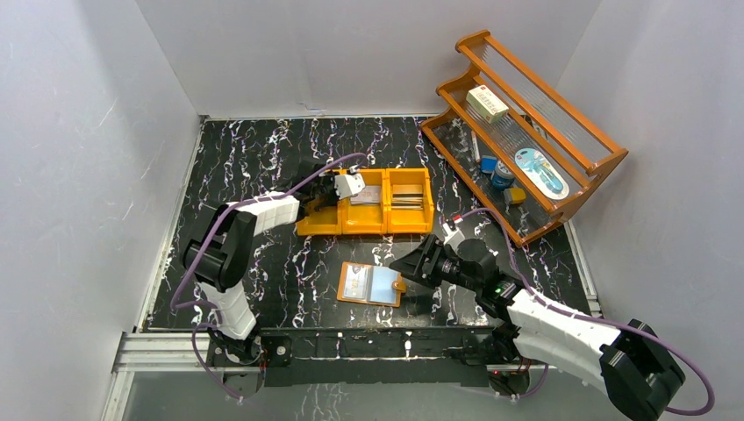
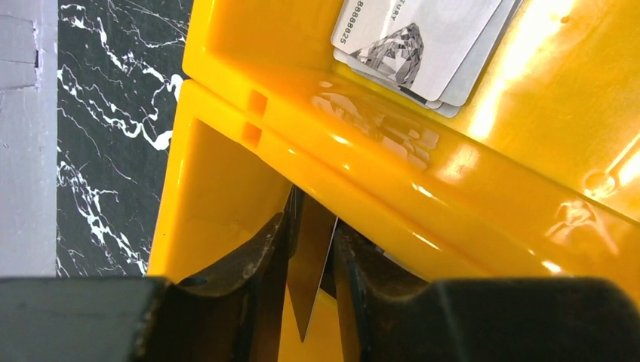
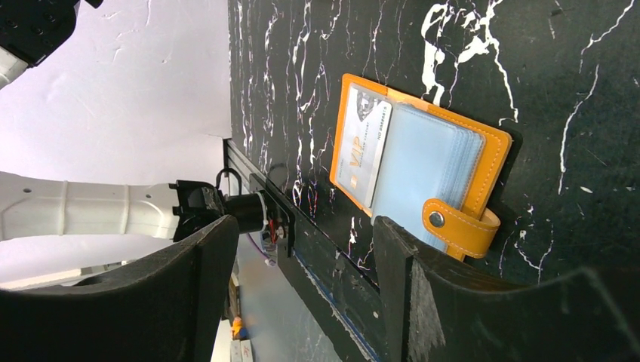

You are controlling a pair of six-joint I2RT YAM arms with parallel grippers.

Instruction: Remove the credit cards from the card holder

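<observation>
The tan-orange card holder (image 1: pixel 371 284) lies open on the black marble table, pale-blue sleeves up. In the right wrist view the card holder (image 3: pixel 483 143) has a silver-grey credit card (image 3: pixel 362 147) in its left sleeve and its strap tab (image 3: pixel 462 228) near my finger. My right gripper (image 1: pixel 412 263) is open and empty just right of the holder; its jaws stand wide apart (image 3: pixel 306 234). My left gripper (image 1: pixel 329 189) is over the left compartment of the orange bin (image 1: pixel 364 230). In the left wrist view it (image 2: pixel 309 226) is partly open around a dark card (image 2: pixel 308 286), seen edge-on.
The orange bin (image 2: pixel 226 45) has silver-grey cards (image 2: pixel 415 45) in its middle compartment (image 1: pixel 370 195) and striped cards (image 1: pixel 406 197) in the right one. A wooden rack (image 1: pixel 605 158) with a white box (image 1: pixel 487 103) and small items stands at the back right. White walls enclose the table.
</observation>
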